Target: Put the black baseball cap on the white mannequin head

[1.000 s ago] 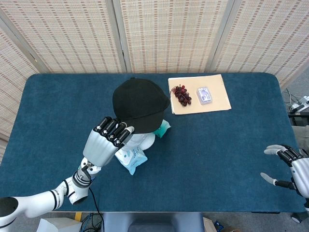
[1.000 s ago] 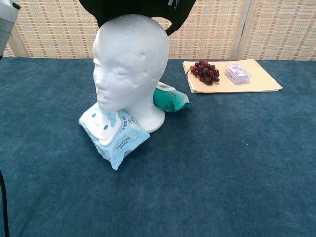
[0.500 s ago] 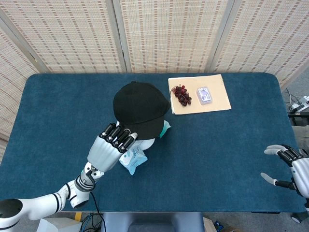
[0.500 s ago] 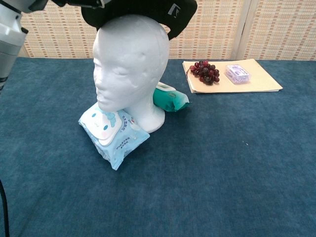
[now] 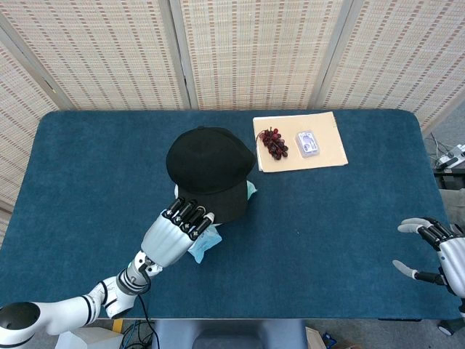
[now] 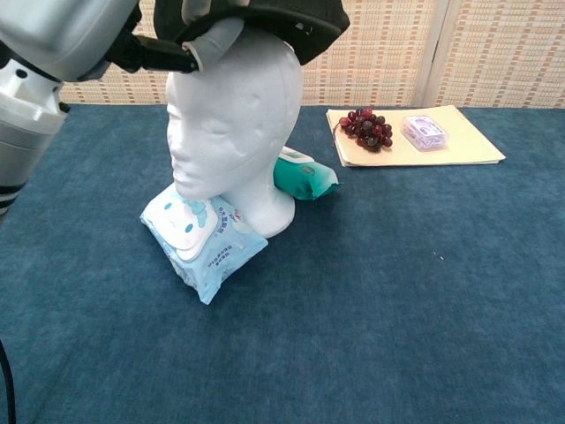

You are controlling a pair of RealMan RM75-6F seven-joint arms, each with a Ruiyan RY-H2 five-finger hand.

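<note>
The black baseball cap (image 5: 211,169) sits on top of the white mannequin head (image 6: 234,124), covering its crown; in the chest view the cap (image 6: 282,19) shows at the top edge. My left hand (image 5: 178,230) grips the cap's brim at the front, over the forehead, and shows large at the upper left as left hand (image 6: 79,35) in the chest view. My right hand (image 5: 438,251) rests open near the table's right front corner, far from the cap.
A light blue wipes pack (image 6: 203,237) leans against the mannequin's base, with a green pack (image 6: 305,179) behind it. Grapes (image 5: 274,142) and a small clear box (image 5: 308,143) lie on a tan folder (image 5: 330,156) at the back right.
My left hand has drawn the cap down and forward onto the mannequin head, which it now hides from above. The right hand has not moved.
</note>
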